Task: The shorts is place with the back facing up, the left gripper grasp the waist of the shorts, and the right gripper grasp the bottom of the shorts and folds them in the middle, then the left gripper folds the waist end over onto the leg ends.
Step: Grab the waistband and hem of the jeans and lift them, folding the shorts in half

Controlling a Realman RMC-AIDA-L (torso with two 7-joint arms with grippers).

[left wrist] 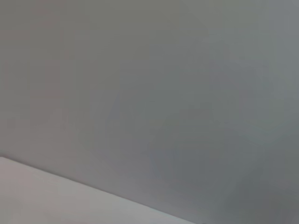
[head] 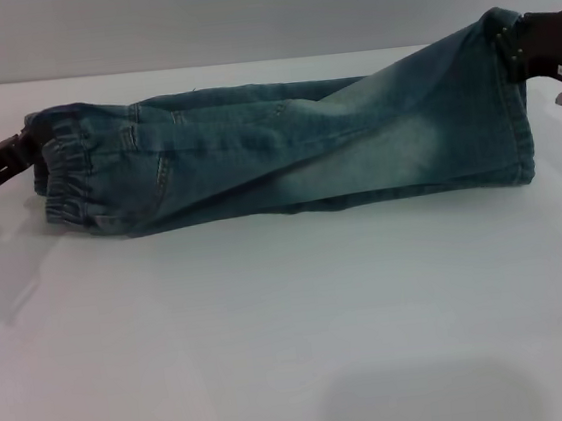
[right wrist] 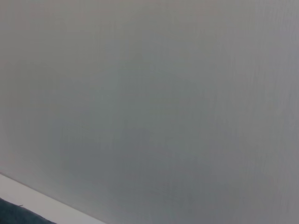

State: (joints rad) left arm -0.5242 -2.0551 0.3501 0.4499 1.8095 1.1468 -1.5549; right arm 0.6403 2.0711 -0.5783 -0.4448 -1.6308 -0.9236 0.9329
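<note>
- Left gripper [head: 26, 155]: at the left edge of the head view, mid-height, dark brown. Its tip meets the elastic waist of the shorts [head: 285, 150]; fingers look closed on the waistband, though the cloth hides the contact itself.
- Shorts: faded blue denim, lying across the upper half of the head view, stretched from the left gripper to the right one. Already folded lengthwise, one leg over the other. Gathered waistband [head: 68, 177] at the left end, leg hems [head: 510, 96] at the right end.
- Waist end is partly lifted off the white table [head: 296, 350]. The hem end rises toward the upper right corner, lifted off the surface.
- Right gripper [head: 517, 45]: upper right corner of the head view, dark brown, clamped on the top corner of the leg hems; the fabric hangs down from it.
- Left wrist view: grey wall, a strip of table at the lower left. No fingers visible.
- Right wrist view: grey wall, a table strip and a dark sliver of denim at the lower left corner.
</note>
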